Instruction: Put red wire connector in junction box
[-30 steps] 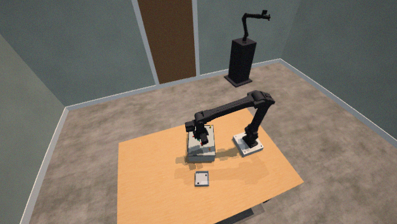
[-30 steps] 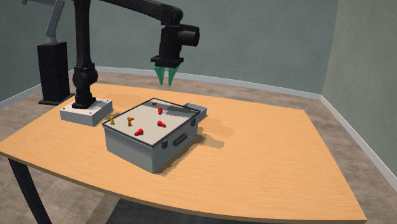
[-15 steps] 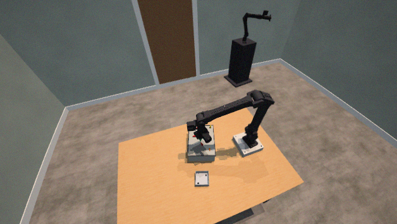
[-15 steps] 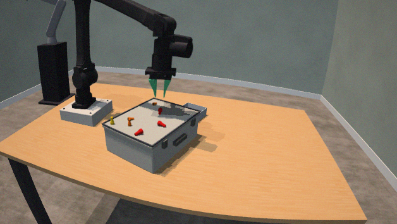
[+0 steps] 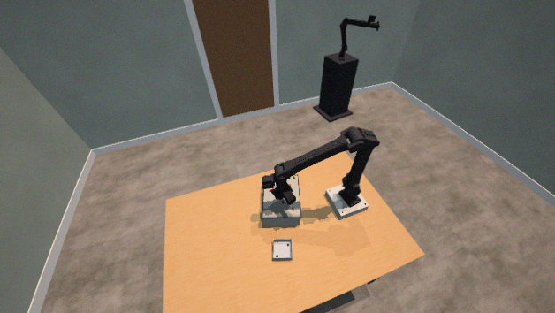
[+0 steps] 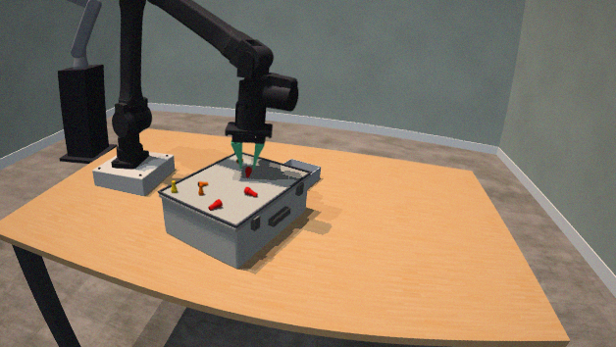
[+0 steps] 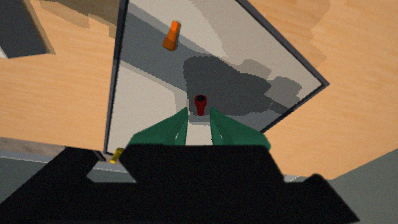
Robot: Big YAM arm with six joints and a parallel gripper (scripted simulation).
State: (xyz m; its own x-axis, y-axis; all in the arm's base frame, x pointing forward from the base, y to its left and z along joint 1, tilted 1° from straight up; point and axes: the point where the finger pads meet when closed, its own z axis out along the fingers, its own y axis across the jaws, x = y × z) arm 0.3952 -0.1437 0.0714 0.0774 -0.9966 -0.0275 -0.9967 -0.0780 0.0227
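The grey tool case (image 6: 235, 211) stands on the wooden table, and its flat lid carries three red wire connectors. One red connector (image 6: 248, 172) lies on its side at the lid's far side; in the wrist view (image 7: 200, 104) it sits just beyond my green fingertips. My gripper (image 6: 247, 168) points straight down with its tips low over the lid, one on each side of this connector. In the wrist view the gripper (image 7: 199, 116) is partly open, its fingers apart from the connector. Two more red connectors (image 6: 250, 192) (image 6: 215, 205) lie nearer the case front. The steel junction box (image 5: 282, 249) sits open on the table beyond the case.
An orange connector (image 6: 201, 187) and a yellow one (image 6: 174, 186) also stand on the lid. My arm's base plate (image 6: 133, 172) is beside the case. A black pedestal (image 6: 83, 113) with another arm stands on the floor behind the table.
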